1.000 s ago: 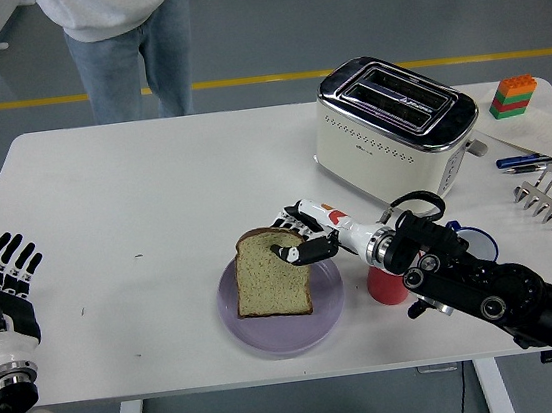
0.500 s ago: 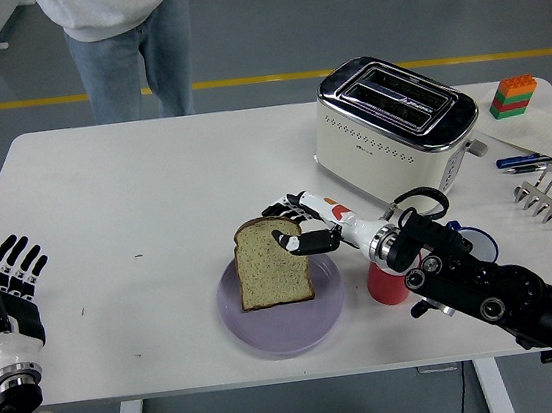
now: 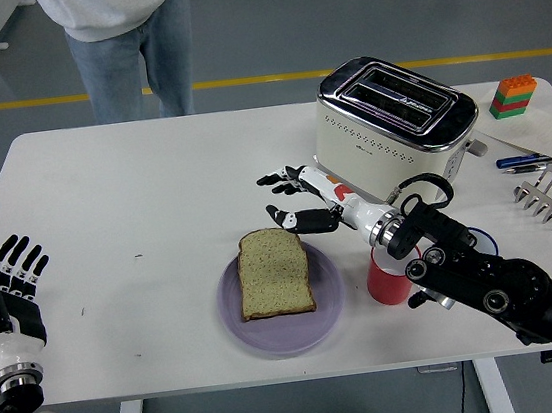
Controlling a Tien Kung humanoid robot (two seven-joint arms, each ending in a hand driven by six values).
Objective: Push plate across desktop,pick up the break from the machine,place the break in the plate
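Bread (image 3: 277, 285) lies flat on the plate (image 3: 285, 332), its far edge jutting past the rim. Right hand (image 3: 301, 203), fingers spread and empty, hovers at its 1 o'clock; open table lies toward 9.

Bright, even light from overhead fills the scene. The table (image 3: 135, 204) reads clean white, with only soft, short shadows under the toaster (image 3: 394, 126) and plate (image 3: 284, 316). The toaster's chrome top carries mild glare (no blown-out patches). Focus is sharp throughout.
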